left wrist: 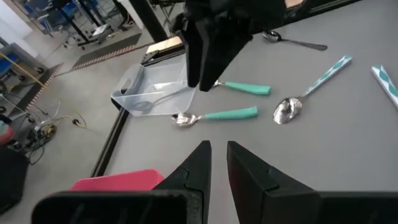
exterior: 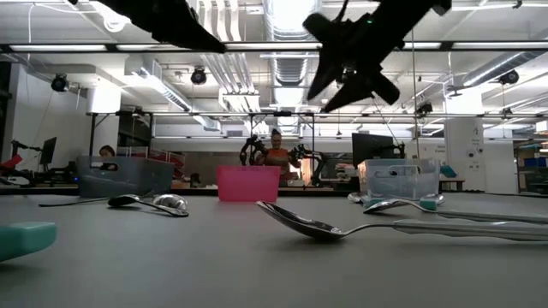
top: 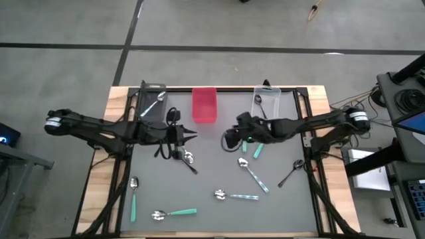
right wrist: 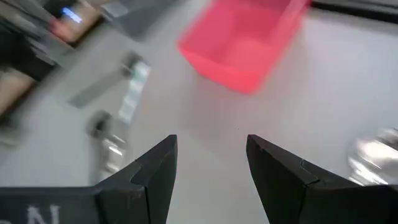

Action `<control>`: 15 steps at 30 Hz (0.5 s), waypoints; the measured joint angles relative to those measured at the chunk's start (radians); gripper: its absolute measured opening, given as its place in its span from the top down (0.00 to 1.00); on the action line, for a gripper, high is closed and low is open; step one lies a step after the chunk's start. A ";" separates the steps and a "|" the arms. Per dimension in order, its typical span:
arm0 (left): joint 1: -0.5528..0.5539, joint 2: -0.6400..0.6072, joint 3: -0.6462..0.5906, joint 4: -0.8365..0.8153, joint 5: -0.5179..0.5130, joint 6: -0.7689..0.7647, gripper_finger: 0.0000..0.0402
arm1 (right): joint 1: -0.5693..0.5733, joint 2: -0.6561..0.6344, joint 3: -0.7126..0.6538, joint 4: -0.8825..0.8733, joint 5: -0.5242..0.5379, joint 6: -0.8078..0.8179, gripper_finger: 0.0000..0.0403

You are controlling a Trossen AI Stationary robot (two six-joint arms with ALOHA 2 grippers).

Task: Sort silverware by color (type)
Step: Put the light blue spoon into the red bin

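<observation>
Three small rectangular bins are sitting in a row along the far edge of a grey table (top: 212, 219). The dark bin (top: 153, 101) on the left is holding one pale-handled spoon (top: 153, 106) lying diagonally. The middle bin (top: 204, 104), of bright pink plastic, is showing nothing inside. The clear plastic bin (top: 267, 101) on the right is holding one black spoon (top: 259, 104).

The other spoons are lying loose on the table: a teal-handled one (top: 133, 197) pointing front to back near the left edge, another (top: 174, 213) lying crosswise at the front, two pale patterned ones (top: 254, 175) near the middle, and a black one (top: 291, 172) at the right.

The left gripper (top: 191, 137) is hovering below the pink bin, its jaws nearly closed and empty. The right gripper (top: 228, 140) is facing it, jaws standing partly open and holding nothing.
</observation>
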 joint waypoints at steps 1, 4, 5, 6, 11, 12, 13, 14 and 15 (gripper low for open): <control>0.000 -0.007 0.000 -0.020 0.000 0.000 0.91 | 0.000 0.024 0.045 -0.085 0.003 0.019 0.54; 0.000 -0.021 -0.001 -0.063 0.001 -0.011 0.92 | -0.001 0.102 0.158 -0.332 0.006 0.079 0.54; 0.000 -0.028 -0.003 -0.099 0.001 -0.013 0.91 | -0.001 0.130 0.191 -0.402 0.001 0.104 0.54; -0.001 -0.032 -0.005 -0.130 0.003 -0.013 0.92 | -0.001 0.154 0.218 -0.460 -0.013 0.133 0.54; -0.001 -0.080 -0.050 -0.164 0.035 0.004 0.92 | -0.011 0.260 0.306 -0.691 -0.146 0.239 0.54; -0.001 -0.096 -0.067 -0.138 0.035 0.017 0.92 | -0.011 0.277 0.310 -0.712 -0.161 0.250 0.54; -0.001 -0.115 -0.086 -0.119 0.035 0.030 0.92 | -0.014 0.288 0.310 -0.719 -0.174 0.258 0.54; -0.001 -0.134 -0.102 -0.100 0.035 0.043 0.92 | -0.018 0.299 0.310 -0.715 -0.178 0.265 0.54; -0.001 -0.153 -0.117 -0.075 0.035 0.051 0.92 | -0.021 0.309 0.309 -0.712 -0.178 0.267 0.54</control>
